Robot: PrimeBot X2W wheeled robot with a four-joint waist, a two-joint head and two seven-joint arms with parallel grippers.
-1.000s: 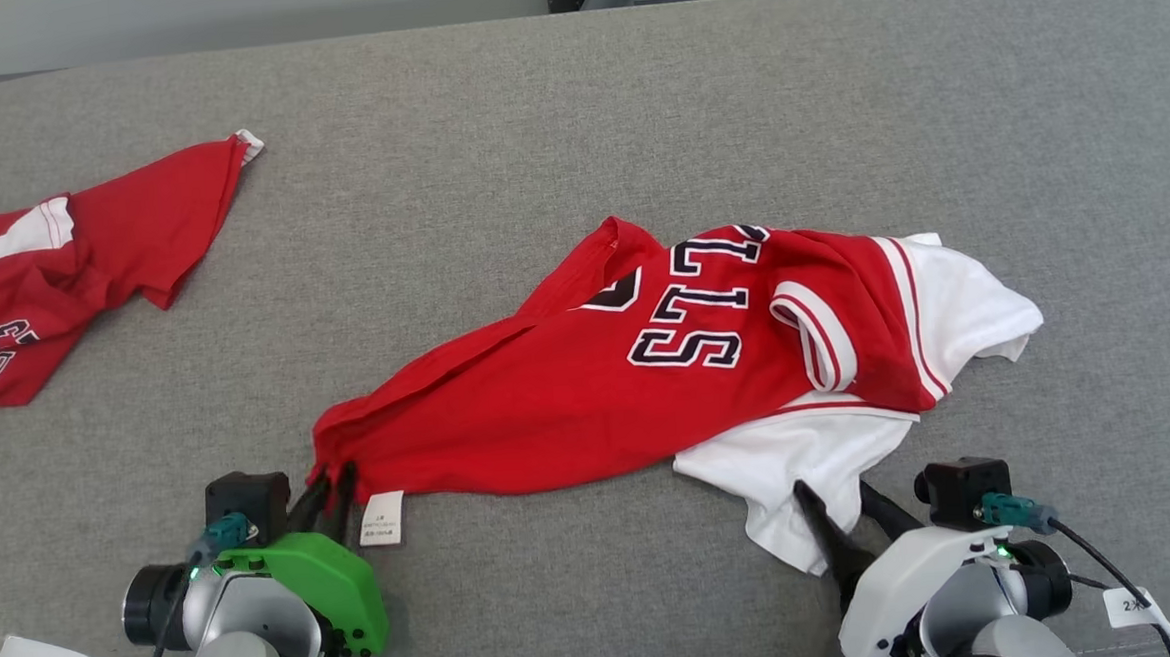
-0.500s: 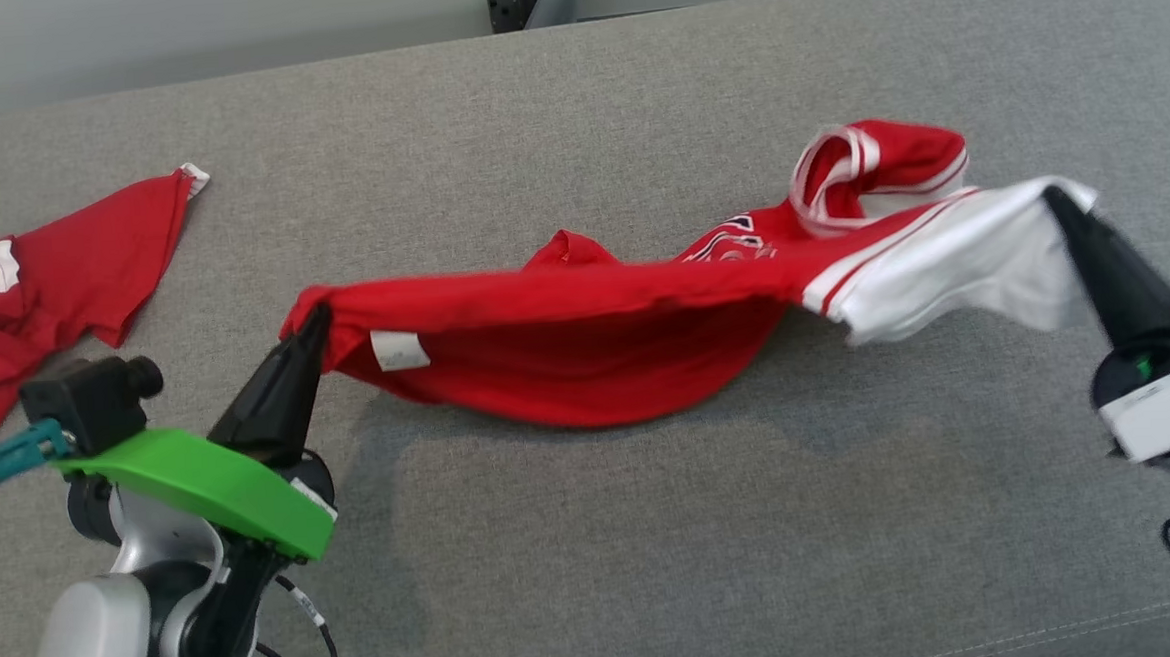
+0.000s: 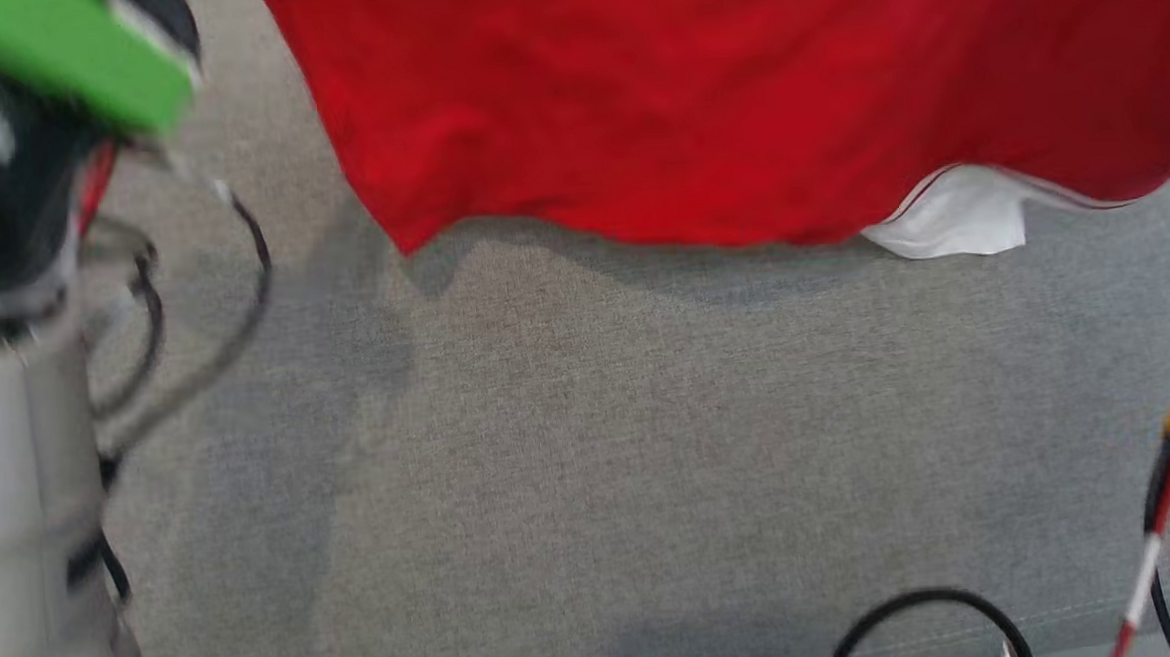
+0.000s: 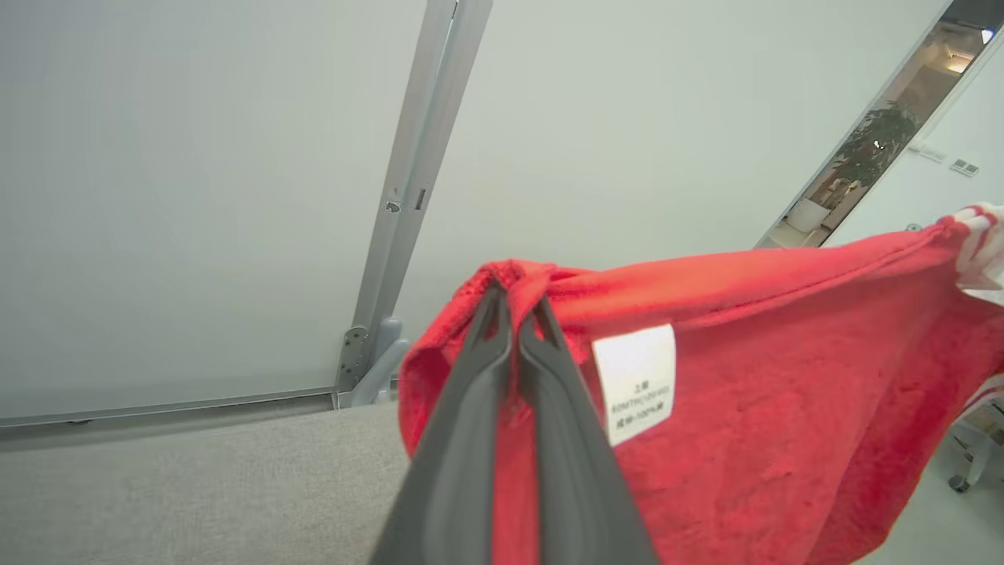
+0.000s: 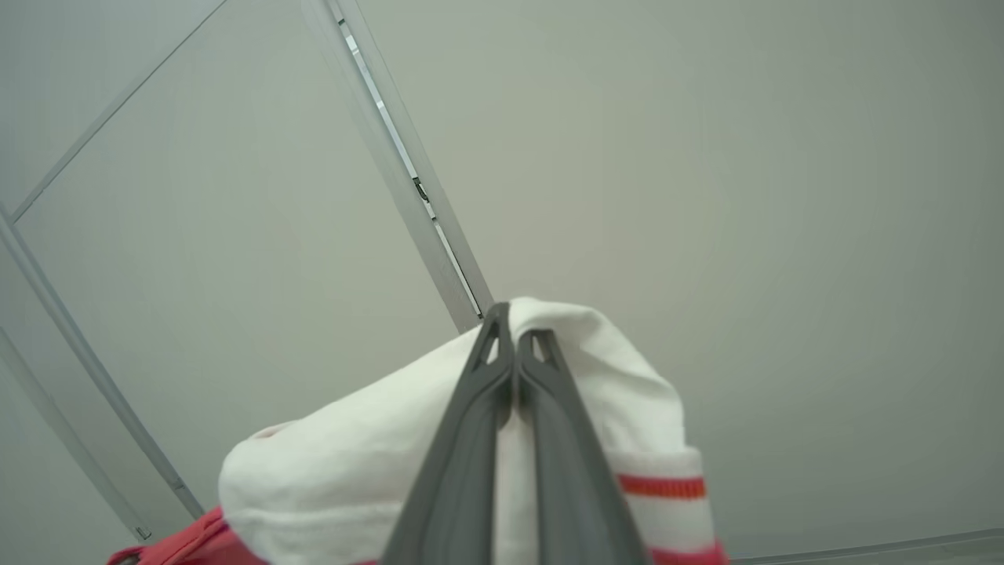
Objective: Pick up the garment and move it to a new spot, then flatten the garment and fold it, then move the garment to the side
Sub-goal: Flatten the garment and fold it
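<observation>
The garment (image 3: 733, 100), a red jersey with white sleeves, hangs in the air above the grey surface (image 3: 592, 468) and spans the top of the head view. In the left wrist view my left gripper (image 4: 514, 302) is shut on a bunched red hem corner of the garment (image 4: 745, 377), next to a white care label (image 4: 635, 383). In the right wrist view my right gripper (image 5: 514, 322) is shut on a white part of the garment (image 5: 612, 408) with a red stripe. A white part of the garment (image 3: 955, 224) dangles at its lower edge.
My left arm with its green cover (image 3: 60, 51) and loose cables (image 3: 242, 276) stands at the left of the head view. Part of my right arm and a black cable (image 3: 920, 611) show at the lower right. A pale wall with metal posts (image 4: 408, 180) rises behind the surface.
Both grippers have shut on the garment's ends and raised it off the surface, stretched between them. The head camera has shifted, and the second red shirt at the left has left the view.
</observation>
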